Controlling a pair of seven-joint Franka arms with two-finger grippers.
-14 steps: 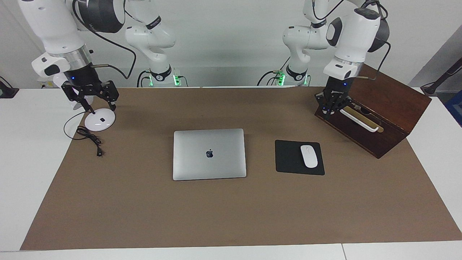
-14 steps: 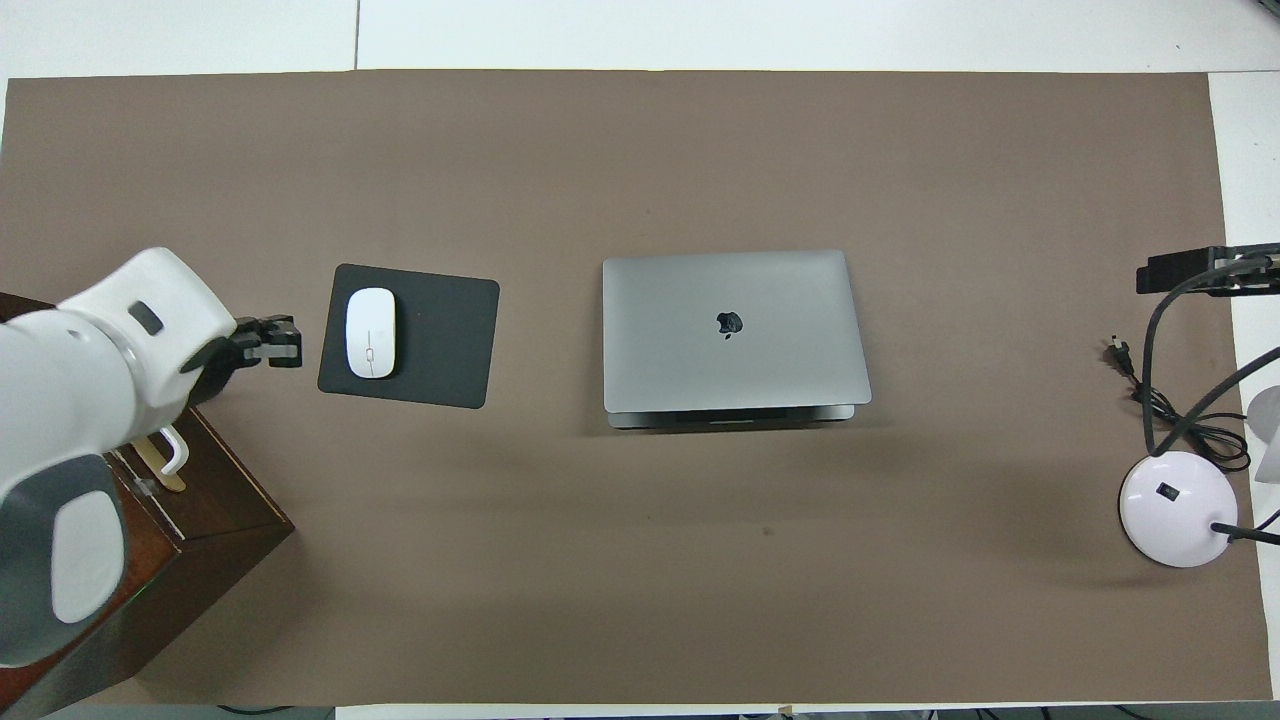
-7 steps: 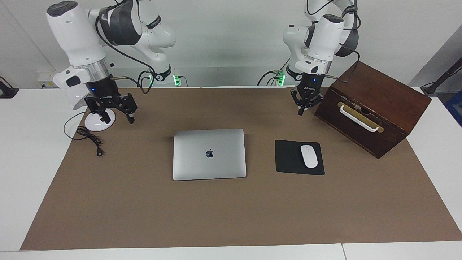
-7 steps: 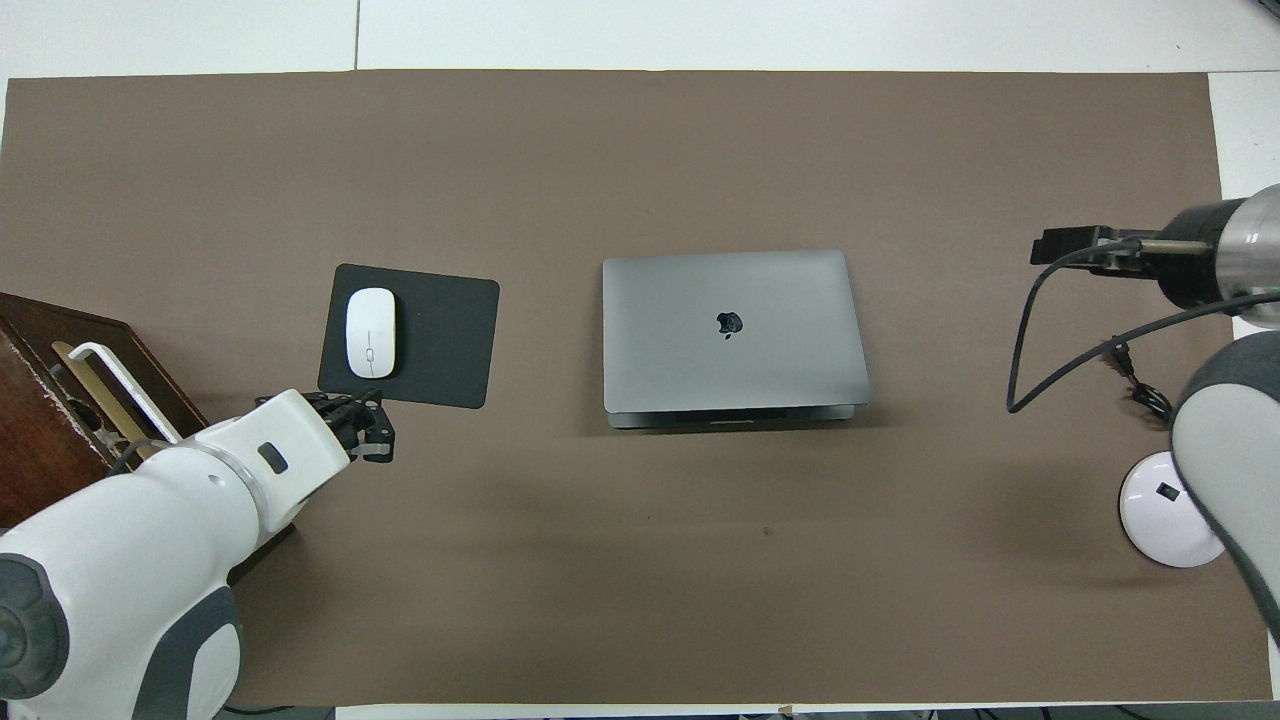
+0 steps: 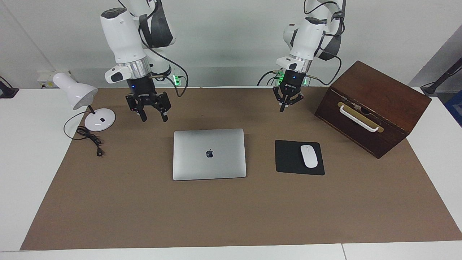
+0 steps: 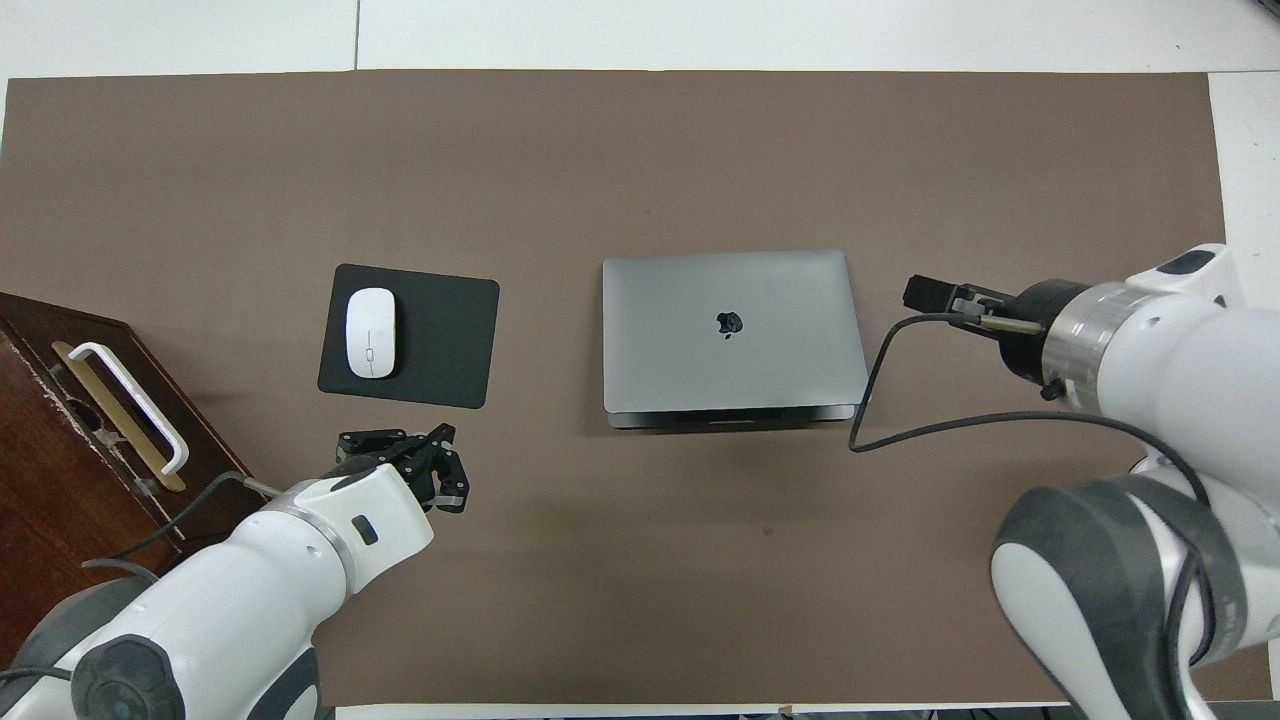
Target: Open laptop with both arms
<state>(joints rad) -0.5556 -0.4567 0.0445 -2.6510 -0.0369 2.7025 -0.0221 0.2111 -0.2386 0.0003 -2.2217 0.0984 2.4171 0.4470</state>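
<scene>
Facing view shows the laptop [image 5: 209, 154] lying shut at the middle of the desk, lid up. Right gripper [image 5: 152, 115] hangs over the mat toward the robots' edge, fingers spread apart. Left gripper [image 5: 287, 104] hangs over that same edge, near the wooden box [image 5: 375, 108]; its fingers are shut.

Dark apple logo on the laptop [image 5: 209, 154] lid

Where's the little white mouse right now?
The mouse lies on the black mouse pad, beside the closed laptop, toward the left arm's end of the table.
</scene>
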